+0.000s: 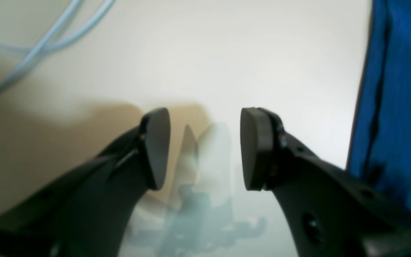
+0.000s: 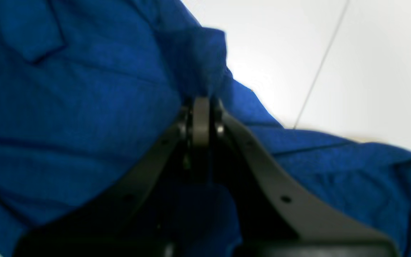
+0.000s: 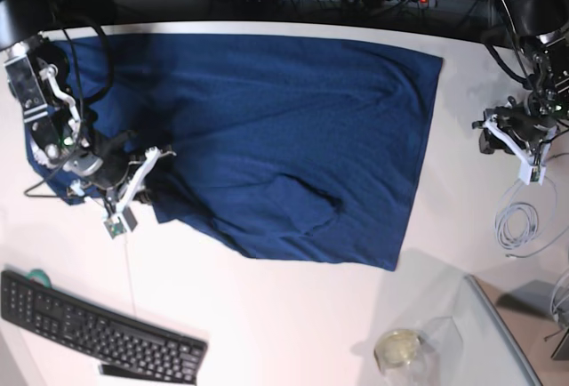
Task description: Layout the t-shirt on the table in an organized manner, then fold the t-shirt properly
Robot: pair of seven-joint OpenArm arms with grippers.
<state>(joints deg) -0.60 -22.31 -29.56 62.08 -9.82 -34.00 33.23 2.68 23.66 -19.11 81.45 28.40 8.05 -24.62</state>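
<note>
Black keyboard (image 3: 98,331) lower left; coiled pale cable (image 3: 518,223) right; perhaps a glass jar (image 3: 399,348) nearby.

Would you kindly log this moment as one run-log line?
stage: layout | right gripper: shut on shirt | left gripper: open, empty, off shirt | shirt: spread on table, unfolded

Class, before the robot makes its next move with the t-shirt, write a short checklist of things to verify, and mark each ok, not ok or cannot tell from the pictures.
1. right gripper shut on the t-shirt: ok, jaws pinch a fold of cloth.
2. left gripper free: ok, open, nothing between the pads.
3. Left gripper near the shirt: not ok, it hangs over bare table, apart from the cloth edge.
4. Shirt laid flat: not ok, bunched and folded over near the right gripper.
5. keyboard clear of the shirt: ok.
6. Sleeves spread out: cannot tell.
</note>
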